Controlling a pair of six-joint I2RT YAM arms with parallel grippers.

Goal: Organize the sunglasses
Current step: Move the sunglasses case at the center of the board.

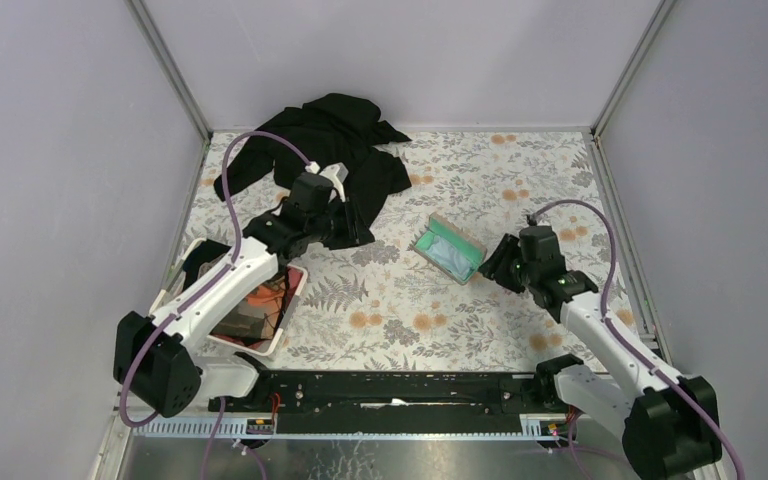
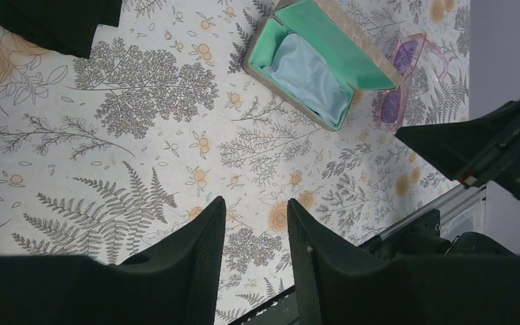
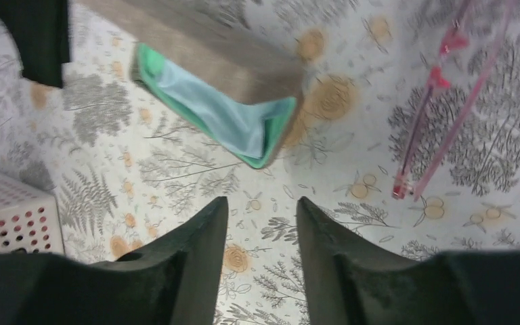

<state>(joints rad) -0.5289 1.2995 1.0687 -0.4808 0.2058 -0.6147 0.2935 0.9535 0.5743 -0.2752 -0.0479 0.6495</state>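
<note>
Right tool (image 3: 263, 206) and left tool (image 2: 256, 210) are hovering, each narrowly parted, holding nothing. Wrist views are showing sunglasses (image 2: 406, 78) lying on the floral counter (image 1: 390, 300) just right of the open case (image 1: 450, 248). Overhead, the right tool is hiding them. Grey walls (image 1: 410, 60) are enclosing the counter.

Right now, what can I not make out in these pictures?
- Sunglasses: right wrist view, lenses cut off by the top edge; top external view, not visible, probably under the right arm.
- Basket contents: top external view, mostly covered by the left arm; something orange, a grey-brown case and black items show.
- Case: right wrist view, blurred, its far end cut off.
</note>
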